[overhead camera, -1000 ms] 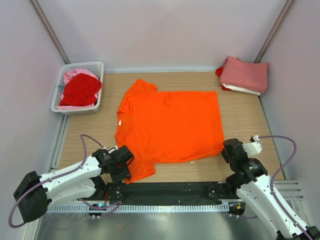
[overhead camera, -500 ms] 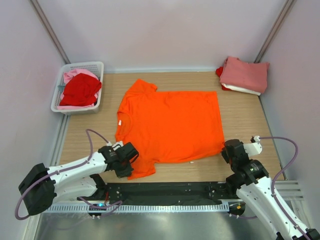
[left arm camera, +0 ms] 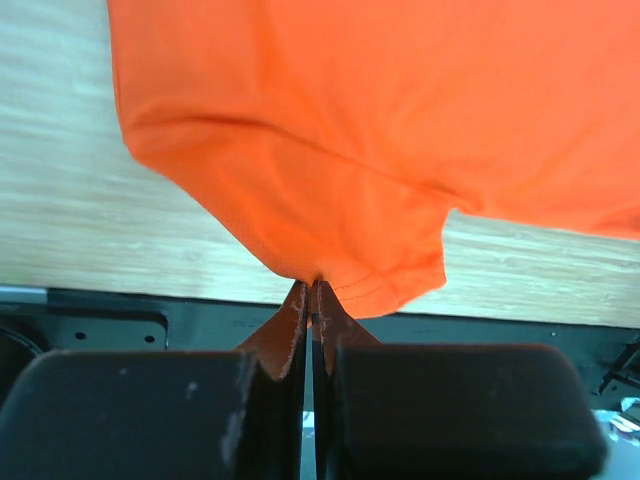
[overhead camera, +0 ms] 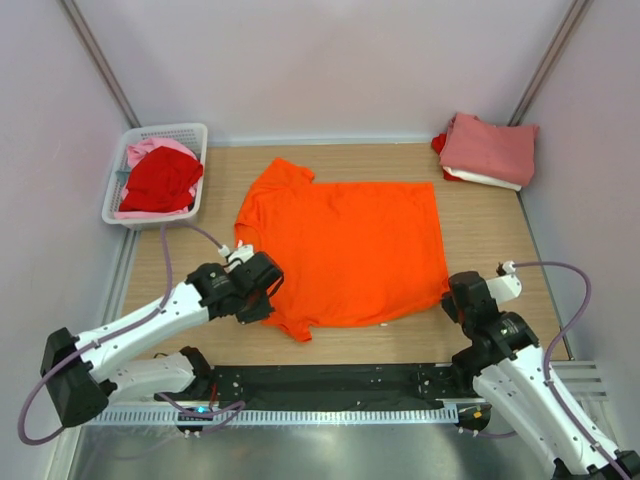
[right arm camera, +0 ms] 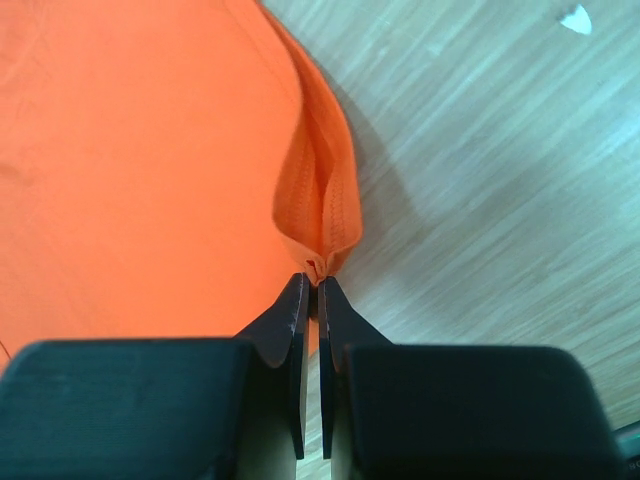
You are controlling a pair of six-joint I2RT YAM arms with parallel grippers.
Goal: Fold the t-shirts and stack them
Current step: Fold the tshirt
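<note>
The bright orange t-shirt (overhead camera: 345,245) lies spread on the wooden table, collar to the left. My left gripper (overhead camera: 268,290) is shut on its near sleeve (left arm camera: 330,230), lifted and drawn over the shirt body. My right gripper (overhead camera: 455,297) is shut on the hem at the shirt's near right corner (right arm camera: 322,215), pinching a small fold of it. A stack of folded shirts (overhead camera: 488,150), salmon-pink on top with white and red below, sits at the back right corner. Red (overhead camera: 160,180) and pale pink shirts lie in the basket.
A white plastic mesh basket (overhead camera: 186,134) stands at the back left. Bare wood (overhead camera: 480,240) lies between the orange shirt and the right wall. A black rail (overhead camera: 330,380) runs along the near table edge.
My left gripper has lifted the near sleeve and carried it away from the table's front edge, up and right onto the shirt. My right gripper has barely moved, still holding the hem corner.
</note>
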